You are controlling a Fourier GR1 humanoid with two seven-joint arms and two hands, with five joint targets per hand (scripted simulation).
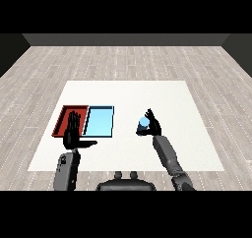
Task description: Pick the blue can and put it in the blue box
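Note:
The blue can (143, 125) stands right of the trays, and my right hand (152, 126) is curled round it from the right. The light blue tray (99, 121) lies left of the can with nothing in it. My left hand (73, 133) is held flat and open over the near edge of the red tray (66, 116), fingers straight and thumb pointing right.
The red tray and the light blue tray lie side by side on the left half of the white table (162, 94). The table's near edge runs beneath both forearms. A wooden floor surrounds the table.

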